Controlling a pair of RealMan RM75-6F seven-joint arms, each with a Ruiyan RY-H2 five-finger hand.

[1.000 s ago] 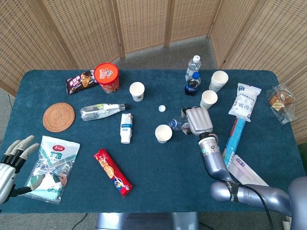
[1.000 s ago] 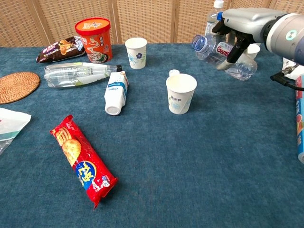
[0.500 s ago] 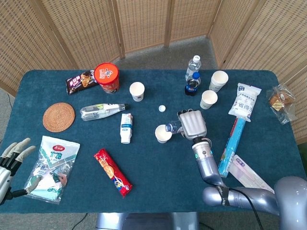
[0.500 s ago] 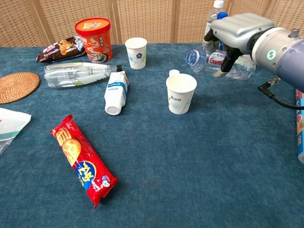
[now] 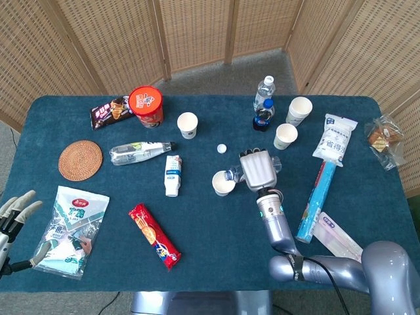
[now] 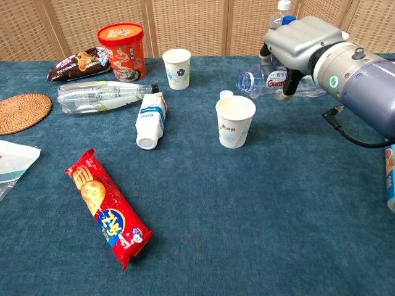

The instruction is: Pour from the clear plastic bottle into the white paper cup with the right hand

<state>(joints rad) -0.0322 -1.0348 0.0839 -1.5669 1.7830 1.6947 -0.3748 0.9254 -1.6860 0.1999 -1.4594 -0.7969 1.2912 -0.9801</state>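
My right hand (image 5: 258, 170) (image 6: 300, 42) grips the clear plastic bottle (image 6: 266, 80) (image 5: 233, 174), which lies nearly level in the air with its open mouth pointing left. The mouth hangs just above and to the right of the white paper cup (image 6: 235, 121) (image 5: 224, 183), which stands upright on the blue table. A white bottle cap (image 5: 222, 149) lies behind the cup. No liquid stream shows. My left hand (image 5: 14, 209) sits at the table's near left edge, fingers spread, holding nothing.
Other white cups (image 5: 188, 125) (image 5: 285, 136) (image 5: 299, 110) stand at the back, with two upright bottles (image 5: 264, 105). A lying clear bottle (image 5: 140, 152), a white bottle (image 5: 172, 175), a red biscuit pack (image 5: 154, 235), a red tub (image 5: 146, 105), a coaster (image 5: 80, 159) and snack bags (image 5: 69, 229) lie to the left.
My right hand has carried the bottle left toward the cup and levelled it, bringing its mouth over the cup's right rim. My left hand has slid further down off the frame's left edge.
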